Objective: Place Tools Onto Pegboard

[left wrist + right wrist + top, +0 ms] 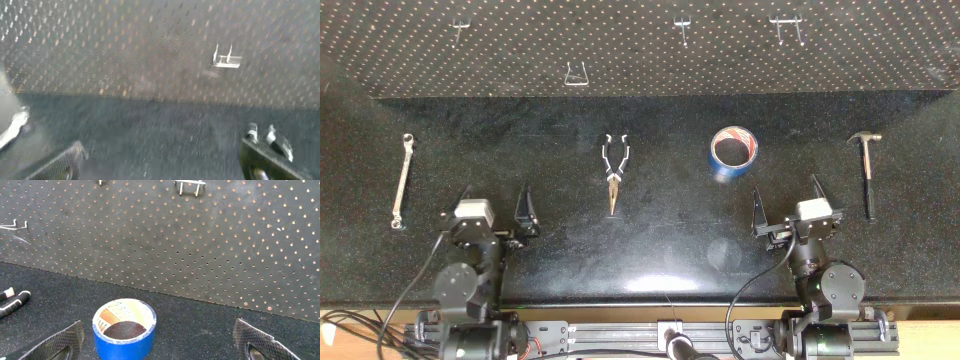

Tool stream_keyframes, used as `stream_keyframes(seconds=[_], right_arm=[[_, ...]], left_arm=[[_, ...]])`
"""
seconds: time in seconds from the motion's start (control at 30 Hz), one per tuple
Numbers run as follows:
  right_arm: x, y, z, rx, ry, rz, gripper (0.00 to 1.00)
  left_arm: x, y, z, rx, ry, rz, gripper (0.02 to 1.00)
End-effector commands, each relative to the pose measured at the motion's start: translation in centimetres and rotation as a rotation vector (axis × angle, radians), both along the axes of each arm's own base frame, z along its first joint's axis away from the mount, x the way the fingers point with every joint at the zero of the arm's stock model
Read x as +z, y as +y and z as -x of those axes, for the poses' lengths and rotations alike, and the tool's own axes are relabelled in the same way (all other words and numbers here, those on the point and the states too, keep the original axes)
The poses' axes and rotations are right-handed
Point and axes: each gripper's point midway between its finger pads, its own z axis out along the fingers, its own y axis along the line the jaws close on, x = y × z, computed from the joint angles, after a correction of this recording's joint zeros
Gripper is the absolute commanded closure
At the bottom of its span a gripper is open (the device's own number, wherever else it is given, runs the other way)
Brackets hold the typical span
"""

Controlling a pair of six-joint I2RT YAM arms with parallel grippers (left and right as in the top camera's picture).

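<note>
Four tools lie in a row on the black table: a silver wrench [400,181] at the left, pliers [614,172] in the middle, a blue tape roll [733,153], and a hammer [866,172] at the right. The pegboard [640,45] rises behind them with bare metal hooks [577,74]. My left gripper [496,207] stands open near the front, between wrench and pliers, holding nothing. My right gripper [788,203] is open too, in front of the tape roll [124,328] and short of it. The left wrist view catches the wrench's end [13,129] and the pliers' handles [270,137].
More hooks hang on the pegboard: a double one [786,25] at upper right, a single one [682,25] and a small one [461,25] at upper left. A hook [226,59] faces the left gripper and a double hook [190,186] faces the right.
</note>
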Motion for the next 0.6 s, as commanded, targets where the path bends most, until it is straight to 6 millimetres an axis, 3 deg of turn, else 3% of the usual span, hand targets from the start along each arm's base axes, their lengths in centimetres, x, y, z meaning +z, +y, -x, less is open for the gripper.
stream_keyframes(seconds=[0.03,0.2,0.33,0.47,0.6], right_arm=[[-0.1,0.1,0.0,0.006,-0.005,0.014,0.025],[-0.1,0.1,0.0,0.006,-0.005,0.014,0.025],[-0.1,0.1,0.0,0.006,-0.005,0.014,0.025],[-0.1,0.1,0.0,0.006,-0.005,0.014,0.025],[-0.1,0.1,0.0,0.006,-0.005,0.014,0.025]], left_arm=[[1.0,0.0,2.8,-0.017,0.17,0.034,0.025],[4.0,1.5,5.7,0.089,0.394,0.031,0.025],[7.5,5.2,7.1,0.28,0.577,-0.048,0.025],[10.5,7.1,5.0,0.228,0.681,-0.185,0.025],[10.0,10.1,3.9,0.201,0.855,-0.232,0.025]])
